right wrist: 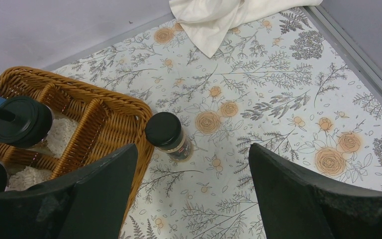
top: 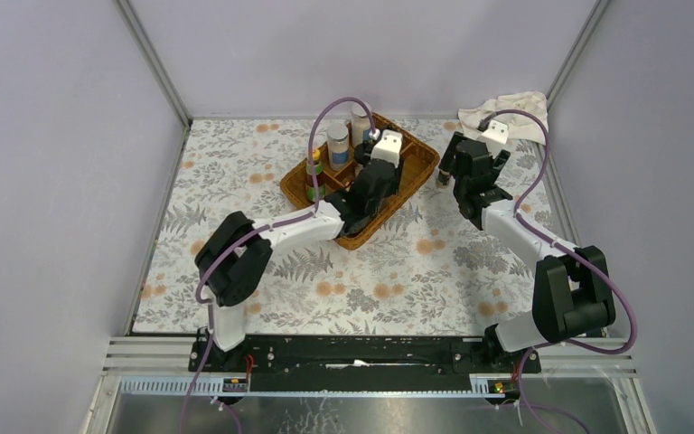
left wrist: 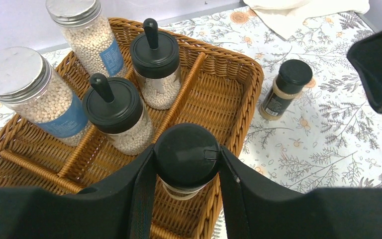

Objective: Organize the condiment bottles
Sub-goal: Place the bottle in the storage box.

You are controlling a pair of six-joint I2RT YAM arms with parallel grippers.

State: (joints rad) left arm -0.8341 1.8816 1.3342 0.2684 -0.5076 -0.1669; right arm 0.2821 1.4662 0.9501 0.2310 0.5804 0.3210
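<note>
While upright in the left hand [left wrist: 186, 172], a black-lidded spice jar [left wrist: 187, 153], pale-filled.

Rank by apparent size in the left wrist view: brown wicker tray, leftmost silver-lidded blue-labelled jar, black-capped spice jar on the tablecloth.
1. Brown wicker tray.
2. Leftmost silver-lidded blue-labelled jar.
3. Black-capped spice jar on the tablecloth, though it stands farther from the camera, which shrinks it.

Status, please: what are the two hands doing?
Left hand shut on black-lidded jar at the tray. Right hand open, above lone jar beside tray. Nothing blocking.
</note>
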